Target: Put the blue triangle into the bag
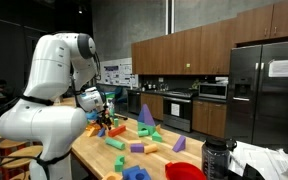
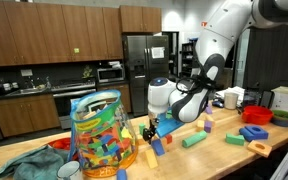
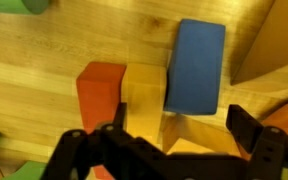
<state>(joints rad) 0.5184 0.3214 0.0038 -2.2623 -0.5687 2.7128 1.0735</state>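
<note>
The blue block lies on the wooden table in the wrist view; from above it looks rectangular. It lies beside a yellow block and an orange-red block. My gripper is open and empty. Its fingers hover just above the table, short of the blue block's near end. In both exterior views the gripper hangs low over the blocks. A blue piece lies on the table near it. The clear bag, filled with coloured blocks, stands upright next to the gripper.
Several loose blocks are scattered on the table: green, blue, purple triangles. A red bowl and a red bowl stand near the table edges. A teal cloth lies beside the bag.
</note>
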